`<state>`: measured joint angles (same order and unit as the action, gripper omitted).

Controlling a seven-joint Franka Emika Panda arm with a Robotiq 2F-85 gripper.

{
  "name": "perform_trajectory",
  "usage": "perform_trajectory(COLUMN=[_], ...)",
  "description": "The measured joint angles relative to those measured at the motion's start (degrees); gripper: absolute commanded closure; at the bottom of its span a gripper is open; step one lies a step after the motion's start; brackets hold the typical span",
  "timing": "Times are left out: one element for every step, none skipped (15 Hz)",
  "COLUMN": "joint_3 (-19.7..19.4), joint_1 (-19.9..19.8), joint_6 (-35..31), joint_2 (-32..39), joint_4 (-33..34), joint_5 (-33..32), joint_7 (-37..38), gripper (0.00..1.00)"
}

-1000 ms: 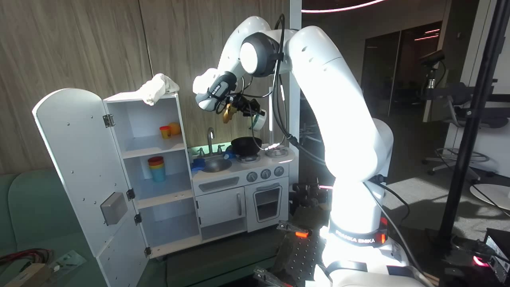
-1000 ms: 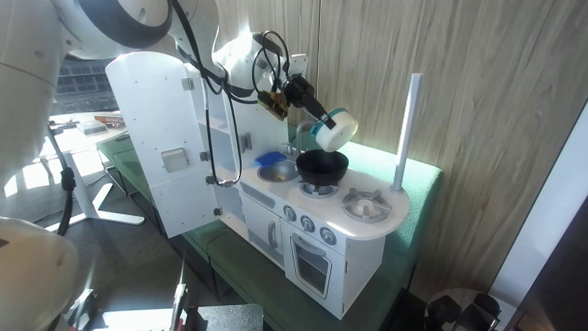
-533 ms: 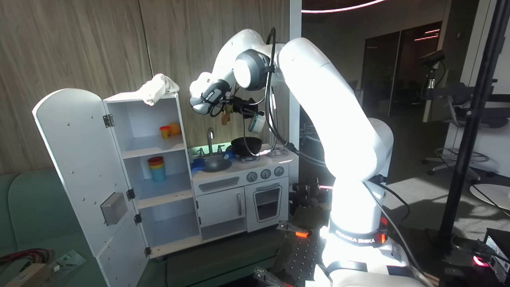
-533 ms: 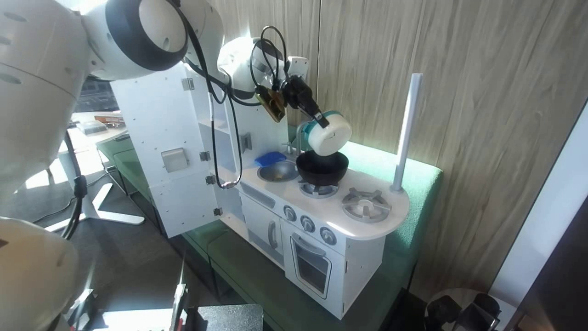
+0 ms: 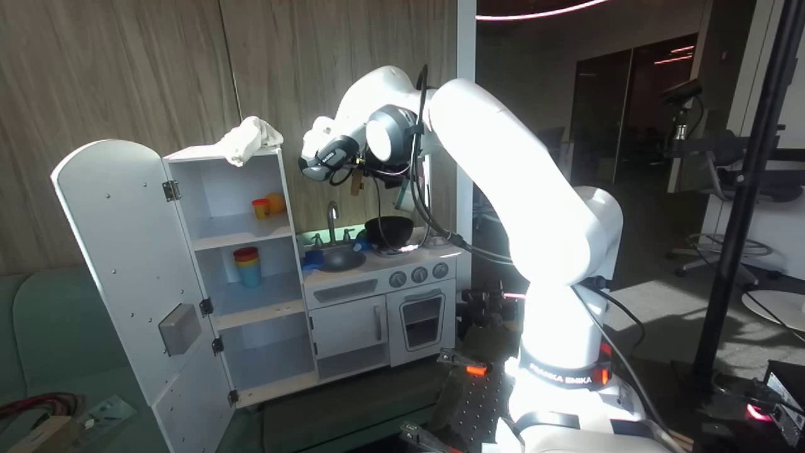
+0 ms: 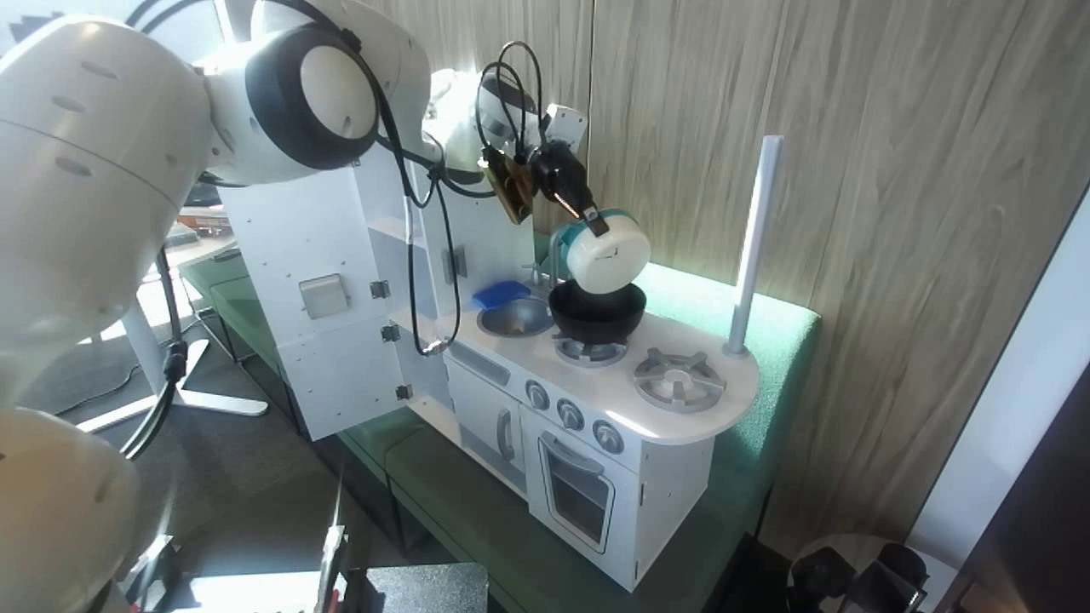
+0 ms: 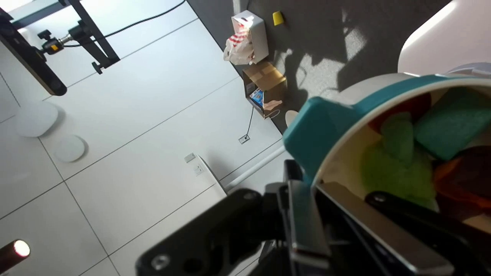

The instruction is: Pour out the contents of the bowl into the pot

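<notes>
The white bowl with a teal rim (image 6: 611, 260) is tilted over the black pot (image 6: 596, 325); it also shows partly behind the arm in an exterior view (image 5: 405, 199). The pot stands on a burner and shows in both exterior views (image 5: 388, 233). My gripper (image 6: 598, 223) is shut on the bowl's rim, one finger inside and one outside, by the teal handle. In the wrist view the gripper (image 7: 312, 184) pinches the bowl's wall (image 7: 391, 92). Green pieces (image 7: 399, 176), an orange piece (image 7: 460, 176), and red and teal pieces lie inside. The pot's inside is mostly hidden.
The white toy kitchen has a sink (image 6: 515, 317) with a blue sponge (image 6: 501, 295) beside it. A second burner (image 6: 679, 380) and an upright white post (image 6: 755, 243) stand right of the pot. A toy fridge with open door (image 5: 113, 251) holds stacked cups (image 5: 248, 267).
The arm has turned the gripper. The bowl is tipped further, its underside turning more into view in an exterior view. The pot has not moved.
</notes>
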<state>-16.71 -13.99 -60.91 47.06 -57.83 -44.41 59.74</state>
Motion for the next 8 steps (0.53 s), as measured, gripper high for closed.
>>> perform_trajectory(joint_3=[-0.04,-0.1,-0.18,-0.27,-0.35,-0.46,-0.64,-0.83], joint_1=[-0.46,-0.86,-1.22,-1.55,-1.85,-2.13,-2.38,-2.57], joint_6=[1.11,2.03,2.89,3.75,4.42,4.89,5.32,5.63], joint_2=[0.93,1.79,2.61,3.41,4.12,4.8,5.48,6.08], joint_4=[1.58,3.05,4.52,5.95,7.31,8.6,9.91,10.99], joint_5=[0.56,0.91,1.0,1.02,1.02,1.02,1.02,1.02], joint_7=[-1.31,-2.58,-3.91,-5.32,-6.7,-7.95,-9.27,-10.37], gripper=[0.99,0.99,0.99,0.99,0.99,0.99,0.99,0.99])
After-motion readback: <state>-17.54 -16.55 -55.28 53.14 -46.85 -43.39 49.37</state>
